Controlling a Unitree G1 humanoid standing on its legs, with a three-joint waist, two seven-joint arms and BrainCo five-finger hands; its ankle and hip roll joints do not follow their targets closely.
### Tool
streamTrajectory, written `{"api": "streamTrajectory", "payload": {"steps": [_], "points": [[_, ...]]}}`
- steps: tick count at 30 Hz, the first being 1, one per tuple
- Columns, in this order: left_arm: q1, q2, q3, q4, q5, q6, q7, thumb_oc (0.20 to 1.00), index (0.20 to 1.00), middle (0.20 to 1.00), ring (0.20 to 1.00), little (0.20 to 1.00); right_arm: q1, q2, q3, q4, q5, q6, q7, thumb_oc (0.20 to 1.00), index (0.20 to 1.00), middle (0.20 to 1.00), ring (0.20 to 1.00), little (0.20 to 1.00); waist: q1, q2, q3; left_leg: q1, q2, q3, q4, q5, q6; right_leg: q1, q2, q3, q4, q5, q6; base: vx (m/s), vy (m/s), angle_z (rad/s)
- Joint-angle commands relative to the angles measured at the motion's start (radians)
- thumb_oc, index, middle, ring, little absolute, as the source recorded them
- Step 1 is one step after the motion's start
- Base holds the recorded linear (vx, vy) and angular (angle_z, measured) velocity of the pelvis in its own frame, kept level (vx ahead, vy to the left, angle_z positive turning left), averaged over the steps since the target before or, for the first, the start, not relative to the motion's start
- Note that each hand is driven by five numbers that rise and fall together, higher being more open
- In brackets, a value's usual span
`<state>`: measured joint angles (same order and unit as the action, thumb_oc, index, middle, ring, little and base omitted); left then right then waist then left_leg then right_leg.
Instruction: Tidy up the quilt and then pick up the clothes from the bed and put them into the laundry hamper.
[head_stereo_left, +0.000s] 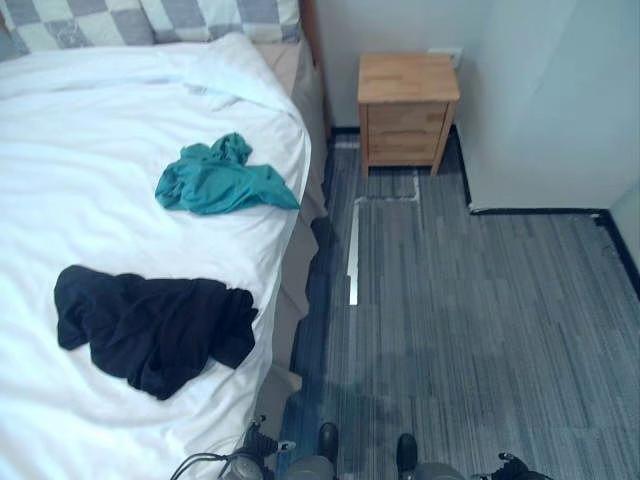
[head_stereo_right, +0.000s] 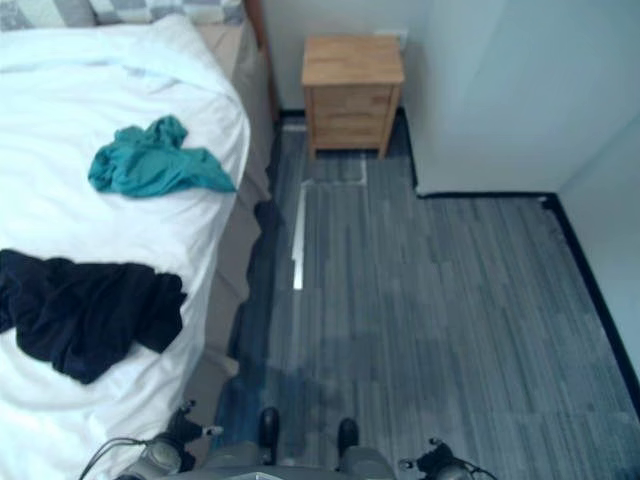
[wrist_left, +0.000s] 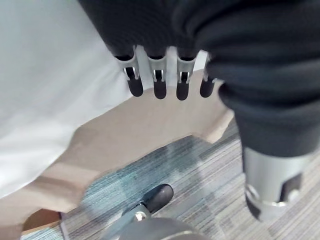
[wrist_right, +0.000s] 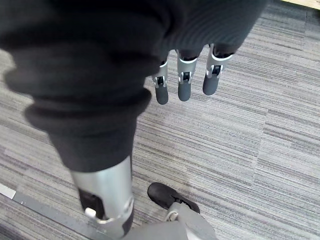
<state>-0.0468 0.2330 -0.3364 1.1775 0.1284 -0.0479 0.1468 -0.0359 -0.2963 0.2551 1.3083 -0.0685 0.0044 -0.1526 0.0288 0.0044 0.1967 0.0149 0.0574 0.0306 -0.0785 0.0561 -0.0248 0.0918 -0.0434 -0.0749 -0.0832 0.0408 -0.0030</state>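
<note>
- Our left hand (wrist_left: 160, 75) hangs by the bed's edge and our right hand (wrist_right: 185, 75) over the grey carpet (head_stereo_left: 480, 320), both with fingers straight, holding nothing.
- Crumpled black garment (head_stereo_left: 150, 325) lies nearest on the white quilt (head_stereo_left: 80, 180); the quilt looks mostly smoothed.
- Crumpled teal garment (head_stereo_left: 222, 178) lies farther up; neither is picked up, and we see no hamper.

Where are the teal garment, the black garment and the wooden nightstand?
teal garment (head_stereo_left: 222, 178), left eye view, middle of the crumpled cloth.
black garment (head_stereo_left: 150, 325), left eye view, centre of the pile.
wooden nightstand (head_stereo_left: 405, 78), left eye view, its top.
</note>
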Motion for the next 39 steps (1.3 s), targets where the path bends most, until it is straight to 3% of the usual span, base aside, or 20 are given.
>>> {"api": "streamTrajectory", "payload": {"steps": [1,4,5,11,13,15,17,18,20,22,23,25,27,29,31,32,33,37,38,39], "points": [[-0.044,0.01,0.039,0.101,-0.06,-0.018,-0.009,1.0,1.0,1.0,1.0,1.0,-0.082,0.012,-0.045,0.006,0.105,0.008,-0.013,1.0,1.0,1.0,1.0,1.0,0.001,-0.04,0.025,-0.076,-0.035,-0.112,0.105,-0.108,-0.044,-0.103,-0.106,-0.071,0.077,-0.063,0.142,0.04,-0.007,-0.26],[-0.056,0.005,0.034,0.11,-0.054,-0.007,-0.005,1.0,1.0,1.0,1.0,1.0,-0.066,0.035,-0.037,-0.007,0.093,0.011,-0.017,1.0,1.0,1.0,1.0,1.0,-0.018,-0.031,0.02,-0.018,-0.02,-0.087,0.046,-0.096,-0.025,-0.125,-0.102,-0.102,0.184,-0.085,0.16,0.09,0.0,-0.04],[-0.082,0.031,0.043,0.118,-0.052,0.006,0.023,1.0,1.0,1.0,1.0,1.0,-0.096,0.047,-0.033,-0.048,0.105,0.001,-0.025,1.0,1.0,1.0,1.0,1.0,-0.034,-0.022,0.019,0.026,0.008,-0.049,0.001,-0.076,-0.032,-0.154,-0.128,-0.17,0.217,-0.067,0.183,0.11,-0.078,-0.33],[-0.091,0.038,0.096,0.078,-0.147,-0.018,0.022,1.0,1.0,1.0,1.0,1.0,-0.097,0.08,0.007,-0.046,0.116,-0.007,-0.004,1.0,1.0,1.0,1.0,1.0,-0.022,-0.028,-0.016,0.047,0.052,-0.033,0.019,-0.086,-0.062,-0.114,-0.102,-0.176,0.115,-0.067,0.145,0.23,-0.143,-0.34],[-0.08,0.025,0.092,0.09,-0.142,-0.019,0.022,1.0,1.0,1.0,1.0,1.0,-0.091,0.077,0.026,-0.017,0.087,-0.003,0.002,1.0,1.0,1.0,1.0,1.0,-0.009,-0.038,-0.012,0.02,0.065,-0.028,0.168,-0.108,-0.082,-0.068,-0.079,-0.178,0.074,-0.084,0.115,0.17,-0.148,-0.01],[-0.088,0.014,0.092,0.091,-0.157,-0.014,0.026,1.0,1.0,1.0,1.0,1.0,-0.097,0.068,0.028,-0.015,0.087,-0.004,-0.007,1.0,1.0,1.0,1.0,1.0,0.023,-0.05,0.029,-0.082,0.073,-0.048,0.399,-0.023,-0.102,-0.024,-0.071,-0.181,0.049,-0.091,0.084,0.14,-0.203,-0.06],[-0.095,0.007,0.088,0.093,-0.16,-0.008,0.036,1.0,1.0,1.0,1.0,1.0,-0.108,0.058,0.028,-0.017,0.093,-0.002,-0.01,1.0,1.0,1.0,1.0,1.0,0.047,-0.066,0.058,-0.187,0.044,-0.046,0.547,-0.024,-0.083,0.017,-0.066,-0.189,0.027,-0.11,0.069,0.27,-0.191,0.02],[-0.083,0.003,0.094,0.099,-0.163,-0.013,0.036,1.0,1.0,1.0,1.0,1.0,-0.109,0.054,0.038,-0.009,0.087,0.001,-0.005,1.0,1.0,1.0,1.0,1.0,0.075,-0.076,0.06,-0.272,-0.019,-0.018,0.543,-0.073,-0.059,0.043,-0.063,-0.167,0.008,-0.133,0.074,0.3,-0.094,-0.01],[-0.073,0.002,0.098,0.101,-0.162,-0.014,0.035,1.0,1.0,1.0,1.0,1.0,-0.108,0.053,0.043,-0.006,0.082,0.002,-0.005,1.0,1.0,1.0,1.0,1.0,0.091,-0.074,0.054,-0.296,-0.041,0.018,0.484,-0.093,-0.042,0.054,-0.058,-0.162,0.001,-0.149,0.082,0.42,-0.01,-0.17],[-0.051,-0.002,0.109,0.11,-0.156,-0.011,0.028,1.0,1.0,1.0,1.0,1.0,-0.099,0.053,0.049,0.0,0.067,0.006,-0.003,1.0,1.0,1.0,1.0,1.0,0.111,-0.06,0.036,-0.304,-0.034,0.093,0.347,-0.061,-0.025,0.074,-0.038,-0.163,-0.004,-0.183,0.091,0.56,0.05,-0.25],[-0.028,0.001,0.127,0.125,-0.144,-0.002,0.024,1.0,1.0,1.0,1.0,1.0,-0.095,0.056,0.053,0.002,0.06,0.007,-0.003,1.0,1.0,1.0,1.0,1.0,0.135,-0.043,0.021,-0.326,-0.014,0.193,0.225,0.013,-0.033,0.116,-0.003,-0.164,-0.004,-0.225,0.093,0.54,0.051,-0.08],[-0.016,0.002,0.14,0.134,-0.144,-0.001,0.022,1.0,1.0,1.0,1.0,1.0,-0.091,0.063,0.054,0.004,0.059,0.007,-0.002,1.0,1.0,1.0,1.0,1.0,0.148,-0.048,0.018,-0.333,-0.009,0.225,0.193,0.032,-0.035,0.135,-0.001,-0.165,-0.004,-0.239,0.095,0.46,0.048,-0.04],[0.005,0.012,0.173,0.152,-0.148,0.007,0.016,1.0,1.0,1.0,1.0,1.0,-0.08,0.074,0.043,0.02,0.049,0.014,0.001,1.0,1.0,1.0,1.0,1.0,0.152,-0.066,0.004,-0.294,-0.016,0.237,0.15,0.024,0.004,0.151,0.0,-0.174,0.037,-0.254,0.102,0.44,0.059,-0.2],[0.016,0.027,0.189,0.158,-0.162,0.009,0.019,1.0,1.0,1.0,1.0,1.0,-0.072,0.084,0.029,0.026,0.055,0.013,0.002,1.0,1.0,1.0,1.0,1.0,0.164,-0.103,0.003,-0.265,-0.053,0.216,0.156,0.007,0.041,0.128,-0.022,-0.184,0.206,-0.219,0.149,0.5,0.103,-0.04],[0.012,0.052,0.188,0.174,-0.145,0.019,0.019,1.0,1.0,1.0,1.0,1.0,-0.061,0.088,0.023,0.013,0.042,0.011,0.01,1.0,1.0,1.0,1.0,1.0,0.131,-0.098,0.022,-0.161,-0.061,0.195,0.129,-0.043,0.071,0.012,-0.091,-0.183,0.54,-0.02,0.265,0.52,0.143,0.05],[0.012,0.051,0.188,0.174,-0.145,0.019,0.019,1.0,1.0,1.0,1.0,1.0,-0.061,0.088,0.023,0.013,0.042,0.011,0.01,1.0,1.0,1.0,1.0,1.0,0.132,-0.095,0.019,-0.164,-0.057,0.195,0.129,-0.042,0.07,0.009,-0.086,-0.182,0.536,-0.015,0.265,0.69,0.136,0.28],[-0.003,0.065,0.178,0.162,-0.15,0.018,0.023,1.0,1.0,1.0,1.0,1.0,-0.065,0.086,0.015,-0.001,0.047,0.008,0.008,1.0,1.0,1.0,1.0,1.0,0.1,-0.05,0.031,-0.073,-0.032,0.141,0.078,-0.062,0.076,-0.096,-0.095,-0.164,0.689,0.024,0.253,0.38,0.07,0.47],[-0.04,0.075,0.139,0.146,-0.141,0.01,0.036,1.0,1.0,1.0,1.0,1.0,-0.061,0.096,0.026,-0.017,0.054,0.005,0.001,1.0,1.0,1.0,1.0,1.0,0.038,-0.037,0.058,0.026,-0.027,0.047,0.023,-0.083,0.053,-0.209,-0.128,-0.164,0.592,-0.053,0.191,0.56,-0.09,0.73],[-0.055,0.077,0.117,0.133,-0.131,0.003,0.036,1.0,1.0,1.0,1.0,1.0,-0.064,0.097,0.034,-0.021,0.054,0.005,0.001,1.0,1.0,1.0,1.0,1.0,0.022,-0.044,0.062,0.052,-0.031,0.014,0.019,-0.101,0.04,-0.226,-0.139,-0.147,0.488,-0.067,0.179,0.69,-0.344,1.19],[-0.088,0.081,0.096,0.113,-0.122,-0.004,0.039,1.0,1.0,1.0,1.0,1.0,-0.072,0.09,0.041,-0.028,0.054,0.009,0.003,1.0,1.0,1.0,1.0,1.0,-0.017,-0.059,0.06,0.102,-0.015,-0.043,0.002,-0.145,0.002,-0.244,-0.152,-0.08,0.192,-0.042,0.18,0.95,-0.442,1.17]]}}
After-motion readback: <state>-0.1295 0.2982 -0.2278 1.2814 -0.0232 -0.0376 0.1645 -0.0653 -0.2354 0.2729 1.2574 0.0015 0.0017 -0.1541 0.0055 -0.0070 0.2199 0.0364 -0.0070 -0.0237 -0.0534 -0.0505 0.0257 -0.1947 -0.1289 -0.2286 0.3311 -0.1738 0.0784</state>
